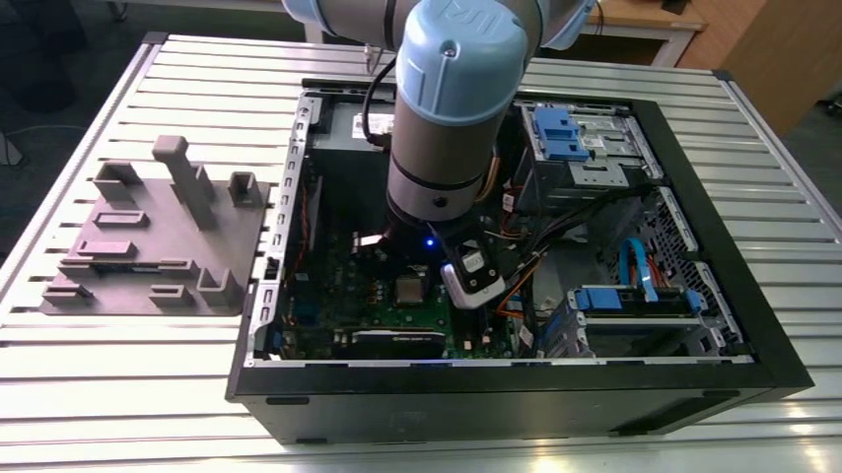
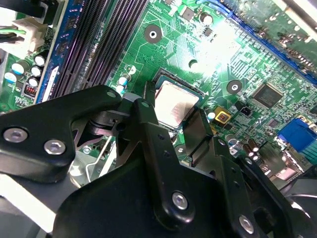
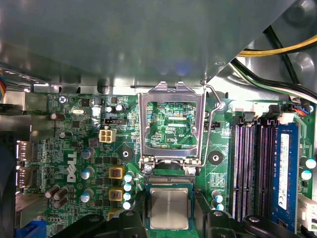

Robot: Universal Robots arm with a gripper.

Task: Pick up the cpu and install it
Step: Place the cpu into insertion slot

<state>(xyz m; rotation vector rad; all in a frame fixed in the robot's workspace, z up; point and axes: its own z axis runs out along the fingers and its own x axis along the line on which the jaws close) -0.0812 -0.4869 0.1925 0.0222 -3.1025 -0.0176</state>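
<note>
The tool (image 2: 173,106) hangs low over the green board (image 3: 74,148), deep inside the open computer box (image 1: 526,394). It sits around the cpu (image 3: 169,208), with one black side at each edge of the chip. I cannot tell if it is pinching the chip or just sitting beside it.

The cpu lies flat, shiny side up, in the dark square hole of its socket. It looks level, not tipped.

Just beside it, the metal socket frame (image 3: 171,94) is flipped open, and I can see the board through its hollow middle. A thin wire lever (image 3: 210,129) runs along one side of the frame. The long dark memory slots (image 3: 252,168) are near.

I think this step is setting the chip in its seat. To do it well, the chip must stay flat and square with the hole. There should be no hard push and no sliding sideways. The tool should keep clear of the open frame.

The arm (image 1: 455,108) fills the upper middle of the exterior view. A grey tray (image 1: 145,246) rests on the worktop (image 1: 132,394) at the exterior view's left, well apart.
</note>
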